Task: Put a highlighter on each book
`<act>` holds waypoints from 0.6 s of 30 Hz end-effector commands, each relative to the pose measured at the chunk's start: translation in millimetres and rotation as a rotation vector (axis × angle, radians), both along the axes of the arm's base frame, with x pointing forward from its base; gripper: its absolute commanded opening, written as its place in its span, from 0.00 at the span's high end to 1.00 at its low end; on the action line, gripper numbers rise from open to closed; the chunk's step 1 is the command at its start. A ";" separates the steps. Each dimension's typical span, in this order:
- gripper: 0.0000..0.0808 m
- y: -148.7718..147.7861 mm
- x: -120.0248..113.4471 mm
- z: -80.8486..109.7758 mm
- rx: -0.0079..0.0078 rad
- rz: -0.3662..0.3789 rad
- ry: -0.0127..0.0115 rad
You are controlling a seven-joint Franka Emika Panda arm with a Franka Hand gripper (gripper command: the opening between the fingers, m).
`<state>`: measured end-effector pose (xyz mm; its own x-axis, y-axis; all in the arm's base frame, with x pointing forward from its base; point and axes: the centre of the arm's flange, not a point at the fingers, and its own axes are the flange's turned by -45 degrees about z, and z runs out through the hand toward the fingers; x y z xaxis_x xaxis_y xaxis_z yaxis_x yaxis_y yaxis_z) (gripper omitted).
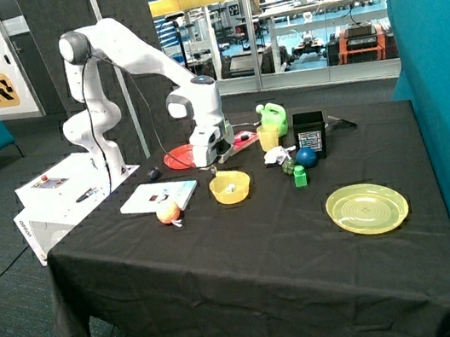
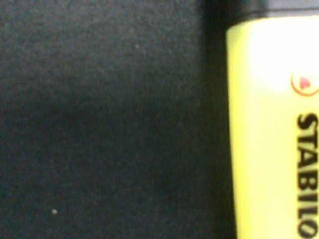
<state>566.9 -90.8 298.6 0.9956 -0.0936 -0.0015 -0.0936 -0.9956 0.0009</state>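
The pincer [image 1: 214,167] hangs low over the worktop [image 1: 247,251] beside the red plate [image 1: 178,156]; I cannot tell its opening. The yellow highlighter [image 2: 269,129] lies on the cloth directly beneath.

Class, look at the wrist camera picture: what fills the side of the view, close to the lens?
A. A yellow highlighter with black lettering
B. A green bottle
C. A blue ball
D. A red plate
A: the wrist view shows a yellow highlighter with black printed letters, seen against the black tablecloth.
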 end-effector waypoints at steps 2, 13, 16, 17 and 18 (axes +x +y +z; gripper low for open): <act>0.37 -1.2 -3.0 -12.5 0.0008 0.007 -0.0016; 0.39 3.4 5.3 -19.8 0.0008 0.035 -0.0016; 0.40 5.7 8.9 -20.3 0.0008 0.042 -0.0016; 0.40 6.6 9.8 -20.4 0.0008 0.045 -0.0016; 0.40 7.7 10.5 -20.6 0.0008 0.047 -0.0016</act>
<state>568.9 -88.1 282.2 0.9978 -0.0662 0.0038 -0.0662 -0.9978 0.0003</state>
